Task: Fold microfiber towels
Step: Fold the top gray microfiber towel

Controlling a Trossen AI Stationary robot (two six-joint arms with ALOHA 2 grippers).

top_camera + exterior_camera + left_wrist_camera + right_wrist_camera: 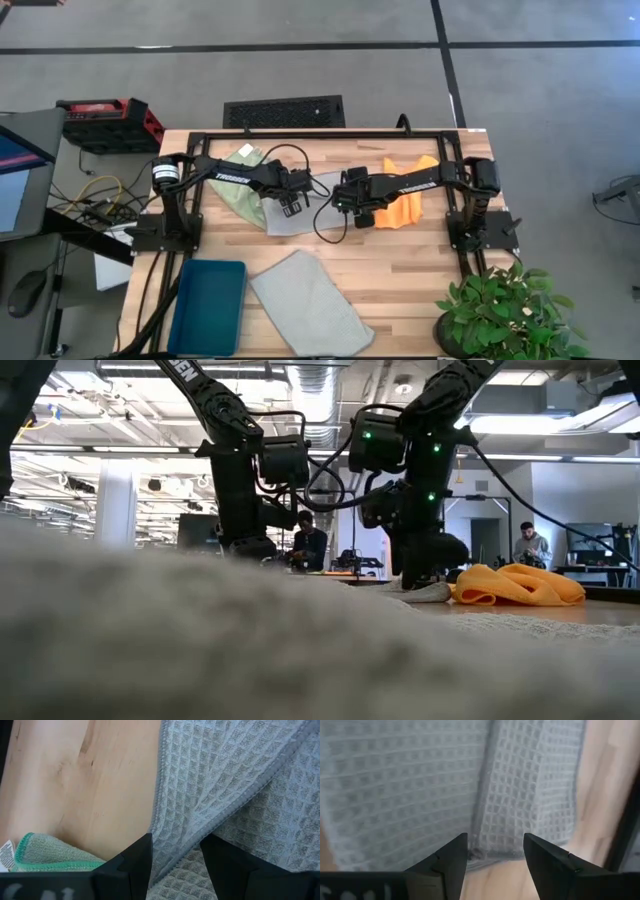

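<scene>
Grey towel [240, 785] under both lowered grippers (jaws spread).

We count four towels on the table: one green towel [240, 180], one orange towel [405, 205] and two grey towels [310, 305] [300, 215]. We also count one teal bin [207, 305], one potted plant [505, 315] and two arms.

Teal bin [207, 303], potted plant [505, 315]

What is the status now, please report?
Left gripper and right gripper both open, over the grey towel at table centre. Nothing held. Green towel and orange towel alongside, no obstruction.
</scene>
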